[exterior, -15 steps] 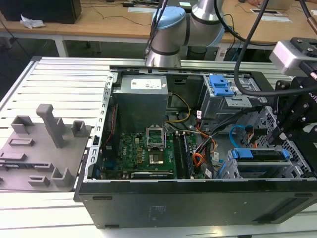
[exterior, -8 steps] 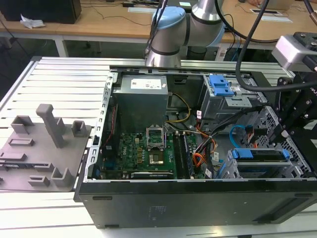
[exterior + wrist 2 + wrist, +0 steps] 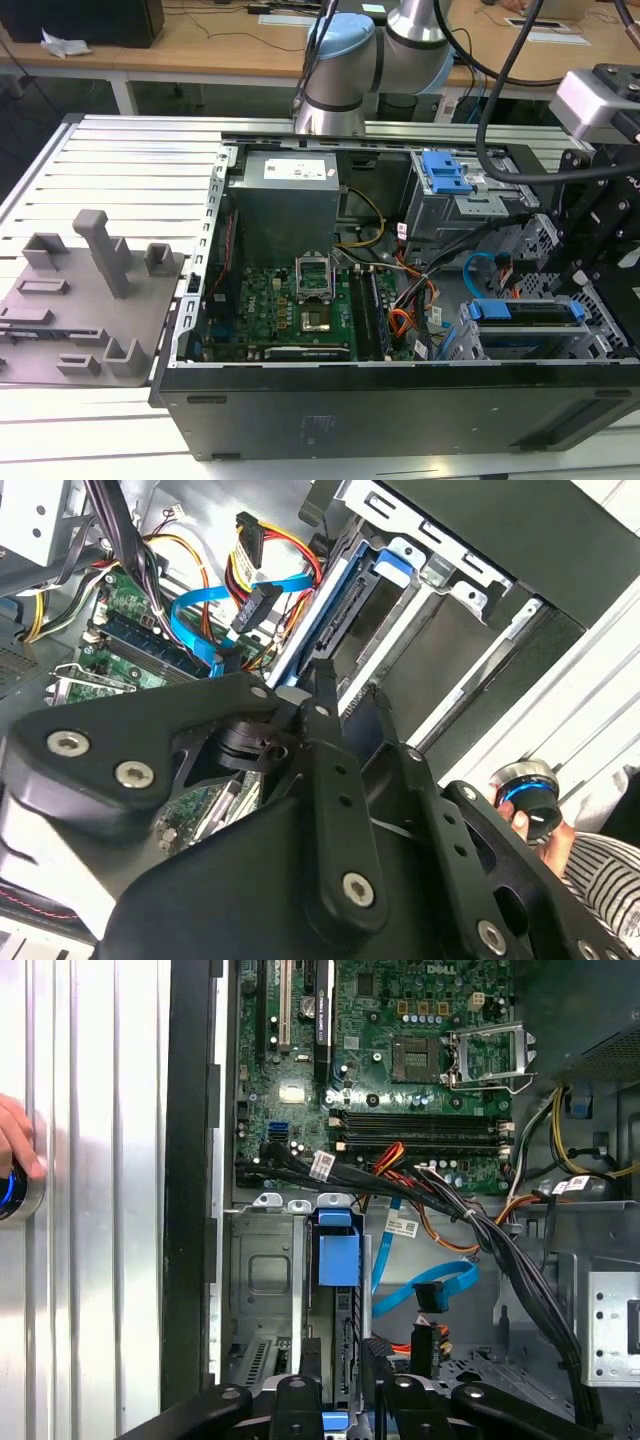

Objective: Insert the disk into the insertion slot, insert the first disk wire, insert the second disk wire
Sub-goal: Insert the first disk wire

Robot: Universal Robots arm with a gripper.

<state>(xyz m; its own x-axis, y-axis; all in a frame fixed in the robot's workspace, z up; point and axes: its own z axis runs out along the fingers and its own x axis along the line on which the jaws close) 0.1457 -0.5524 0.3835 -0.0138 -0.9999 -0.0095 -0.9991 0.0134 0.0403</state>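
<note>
Hanging over the open black computer case point(image 3: 400, 410), the black gripper point(image 3: 341, 1348) sits, in the first wrist view, right at the near end of the disk point(image 3: 335, 1255), a flat silver hard drive in a bright blue plastic frame, seen here on edge. The gripper is part open, not clamped on that end.

The disk stands inside the insertion slot point(image 3: 262, 1275), a silver perforated sheet-metal drive cage. Its blue frame runs along the cage's open side. By the look of it, the first step is done or all but done, as the drive seems to be home in the cage.

Just beyond, on the motherboard side of the cage, lies the second disk wire point(image 3: 450, 1280), a thin light-blue flat cable curving in a loop. Its small dark plug point(image 3: 428, 1298) hangs free beside the disk and is not joined to it. Near it, a black plug on an orange, red and yellow wire bundle point(image 3: 425, 1343) also lies loose. Judging by this, both wire steps are left to do.

Both plugs are near the gripper but apart from it.

Farther off lies the green motherboard point(image 3: 400, 1060). Outside the case, a person's hand point(image 3: 15, 1140) rests on a round blue-ringed knob point(image 3: 10, 1190) on the ribbed metal table point(image 3: 100, 1210).
</note>
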